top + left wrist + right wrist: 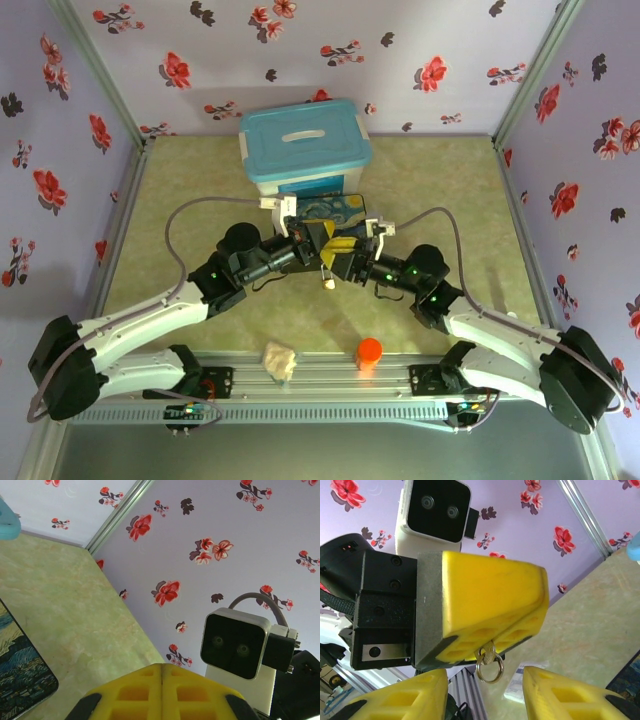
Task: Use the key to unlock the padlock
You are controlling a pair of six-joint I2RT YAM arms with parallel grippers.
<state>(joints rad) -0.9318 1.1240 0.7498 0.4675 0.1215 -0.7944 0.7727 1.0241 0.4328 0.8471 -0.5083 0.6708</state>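
My left gripper is shut, its yellow fingers pressed together and seen side-on in the right wrist view. A small metal key is pinched between them. Its brassy round head pokes out below, with a silver split ring hanging from it; the blade is hidden inside the pads. My right gripper stands open just under the ring, one finger on either side, touching nothing. In the top view both grippers meet over the table's middle, left gripper and right gripper. The padlock is hidden.
A painted tin box lies just behind the grippers, with its dark edge at the left wrist view's left. A blue-lidded plastic box stands further back. A cream lump and an orange cap are nearer the front rail.
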